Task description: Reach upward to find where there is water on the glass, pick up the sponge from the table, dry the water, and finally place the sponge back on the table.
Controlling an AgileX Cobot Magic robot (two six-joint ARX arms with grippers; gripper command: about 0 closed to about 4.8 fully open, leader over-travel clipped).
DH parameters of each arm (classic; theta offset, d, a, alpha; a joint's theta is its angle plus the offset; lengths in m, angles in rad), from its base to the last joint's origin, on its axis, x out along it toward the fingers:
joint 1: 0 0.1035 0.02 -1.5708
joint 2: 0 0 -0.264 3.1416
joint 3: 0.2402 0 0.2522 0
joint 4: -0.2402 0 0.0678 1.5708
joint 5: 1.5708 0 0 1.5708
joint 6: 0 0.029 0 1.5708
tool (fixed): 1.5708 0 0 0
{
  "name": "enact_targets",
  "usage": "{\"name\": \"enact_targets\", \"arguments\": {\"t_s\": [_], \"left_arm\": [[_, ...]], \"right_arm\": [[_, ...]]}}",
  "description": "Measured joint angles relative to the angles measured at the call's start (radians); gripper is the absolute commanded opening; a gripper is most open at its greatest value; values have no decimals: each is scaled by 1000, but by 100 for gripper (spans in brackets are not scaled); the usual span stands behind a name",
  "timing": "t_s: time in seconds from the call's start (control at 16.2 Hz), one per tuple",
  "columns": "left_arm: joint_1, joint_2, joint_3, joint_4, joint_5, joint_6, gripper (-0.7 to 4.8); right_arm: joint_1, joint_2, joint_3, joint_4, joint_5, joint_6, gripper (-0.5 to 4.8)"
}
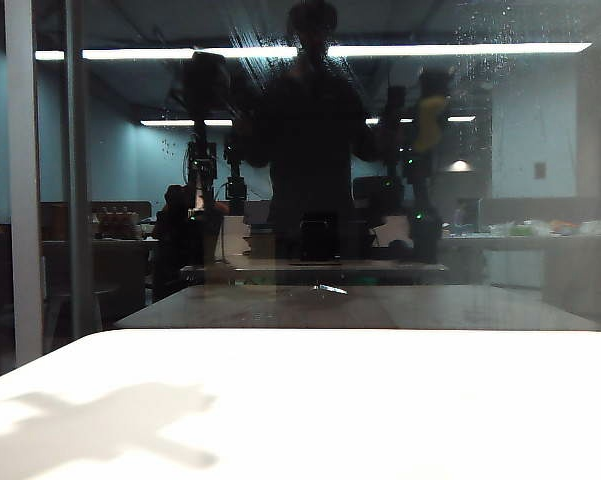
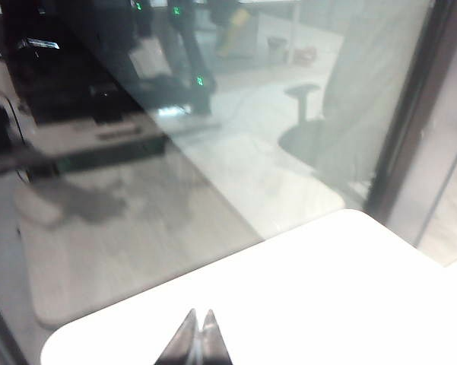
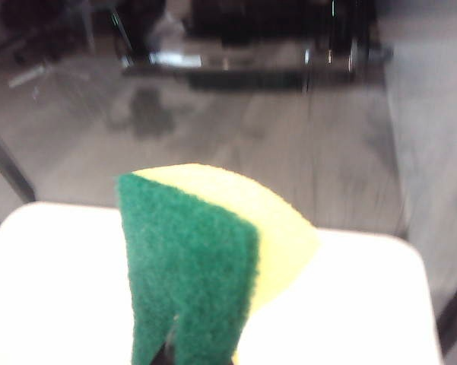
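A white table [image 1: 310, 400] stands against a large dark glass [image 1: 310, 180] pane with a pale frame bar at its left. In the right wrist view, the right gripper [image 3: 167, 353] is clamped on the sponge [image 3: 205, 258], a yellow foam block with a green scouring face, held in the air well back from the table's far edge and the pane. The sponge looks light, soft and easily squashed; pinched at its lower end as it is, its free upper part should be able to press flat against the pane. In the left wrist view, the left gripper [image 2: 196, 338] hangs over the table near a rounded corner, its two fingertips pressed together and carrying nothing. Water [image 1: 480, 45] shows as pale droplets and thin slanted streaks high on the pane, against a bright light strip. Neither arm is directly visible in the exterior view; only dim reflections and a shadow on the tabletop. The right gripper's fingers are almost wholly hidden behind the sponge. The right wrist view is blurred.
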Motion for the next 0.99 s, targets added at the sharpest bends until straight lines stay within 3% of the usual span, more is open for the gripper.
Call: {"name": "enact_targets", "arguments": {"t_s": [0.31, 0.68, 0.99], "left_arm": [[0, -27, -116, 31, 26, -1, -5], [0, -27, -135, 36, 44, -3, -5], [0, -27, -135, 36, 49, -3, -5]], "right_arm": [[0, 6, -236, 122, -47, 64, -9], [19, 48, -451, 315, -47, 117, -9], [165, 288, -484, 510, -43, 129, -9]]}}
